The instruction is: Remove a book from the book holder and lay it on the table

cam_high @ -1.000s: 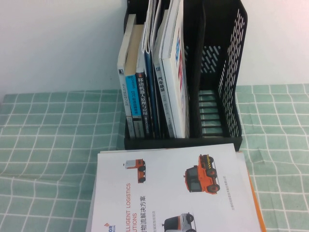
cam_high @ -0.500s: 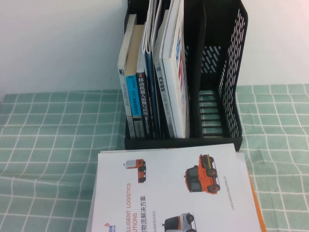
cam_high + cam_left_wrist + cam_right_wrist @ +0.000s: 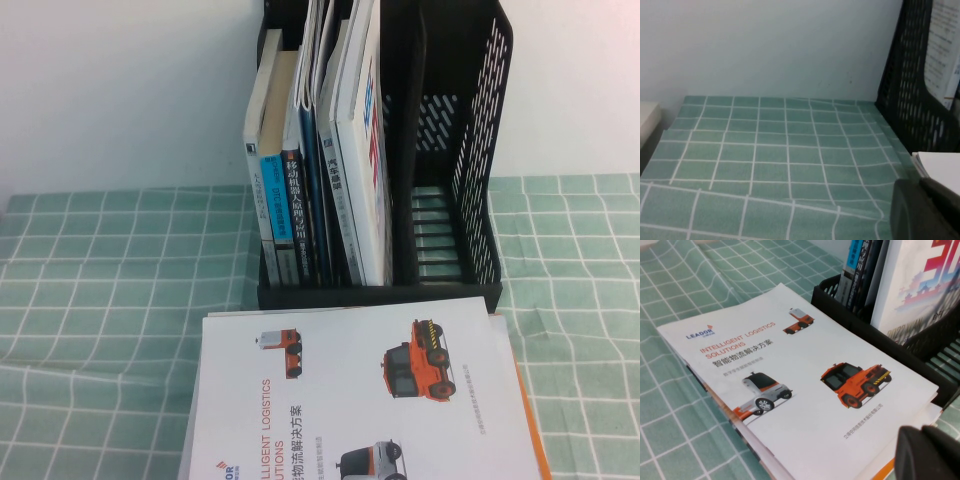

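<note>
Booklet (image 3: 360, 400) with orange vehicles lies flat, white cover up, on green gridded table (image 3: 100, 300) at 6 o'clock, its far edge just beside black file rack (image 3: 480, 150) at 12. Rack's left slots hold upright books (image 3: 300, 190); right slot bare. My left claw (image 3: 922, 212) sits closed, holding nothing, low beside booklet's corner. My right claw (image 3: 930, 452) closed too, empty, raised off to booklet's right.
</note>
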You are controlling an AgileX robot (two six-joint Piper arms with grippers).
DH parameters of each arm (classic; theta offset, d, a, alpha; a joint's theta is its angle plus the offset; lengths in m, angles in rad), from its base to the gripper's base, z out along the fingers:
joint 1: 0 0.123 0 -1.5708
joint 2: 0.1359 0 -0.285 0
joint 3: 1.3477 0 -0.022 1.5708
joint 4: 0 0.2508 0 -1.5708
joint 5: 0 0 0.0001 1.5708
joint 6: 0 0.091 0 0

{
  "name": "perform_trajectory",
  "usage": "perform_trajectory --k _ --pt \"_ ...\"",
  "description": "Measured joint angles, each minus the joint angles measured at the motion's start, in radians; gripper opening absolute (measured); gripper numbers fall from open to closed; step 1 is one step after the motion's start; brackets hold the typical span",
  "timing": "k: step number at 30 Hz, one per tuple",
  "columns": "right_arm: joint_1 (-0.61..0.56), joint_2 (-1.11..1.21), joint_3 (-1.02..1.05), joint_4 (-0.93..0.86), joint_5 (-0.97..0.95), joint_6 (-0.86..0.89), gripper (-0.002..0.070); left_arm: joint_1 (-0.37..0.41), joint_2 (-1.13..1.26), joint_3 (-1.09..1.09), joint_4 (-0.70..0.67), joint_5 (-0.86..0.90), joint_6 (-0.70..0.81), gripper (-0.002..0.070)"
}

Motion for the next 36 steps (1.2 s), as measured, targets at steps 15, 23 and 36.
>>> perform_trajectory --k 15,23,36 --pt "0.0 0.0 0.0 -0.004 0.0 0.0 0.0 0.02 0.0 0.0 0.01 0.159 0.0 -0.0001" --pt "0.0 0.0 0.0 -0.006 0.0 0.0 0.0 0.02 0.0 0.0 0.01 0.161 0.002 -0.0001" --pt "0.0 0.0 0.0 -0.006 0.0 0.0 0.0 0.02 0.0 -0.002 0.01 0.166 0.002 -0.0001"
